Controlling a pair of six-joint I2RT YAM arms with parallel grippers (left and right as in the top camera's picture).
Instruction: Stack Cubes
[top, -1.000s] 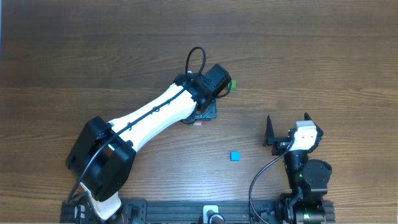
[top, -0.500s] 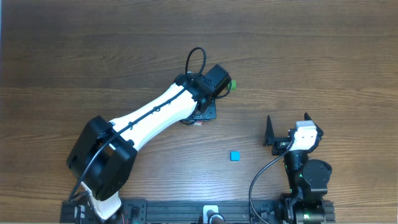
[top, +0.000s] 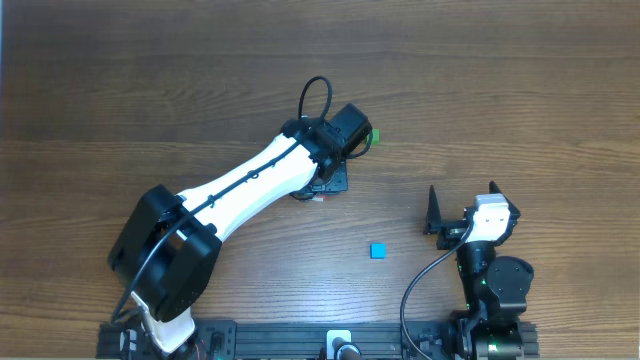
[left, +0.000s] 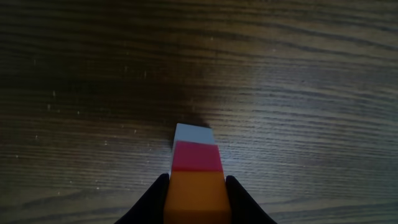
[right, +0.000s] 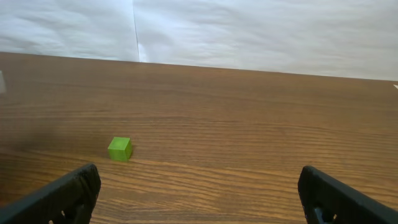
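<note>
1. My left claw (left: 197, 180) pinches the orange cube (left: 196, 200) — it sits on the red cube (left: 196, 157), over the grey cube (left: 194, 133).
2. My right claw (right: 199, 183) is spread — the green cube (right: 119, 149) and blue cube (top: 377, 251) lie apart on the tabletop (top: 520, 90).

Dark wood-grain table (top: 150, 80), white wall (right: 261, 34) behind

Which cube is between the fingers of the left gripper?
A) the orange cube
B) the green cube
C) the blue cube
A: in the left wrist view the left gripper has one finger on each side of the orange cube, while the green cube and the blue cube stand alone on the table.
</note>
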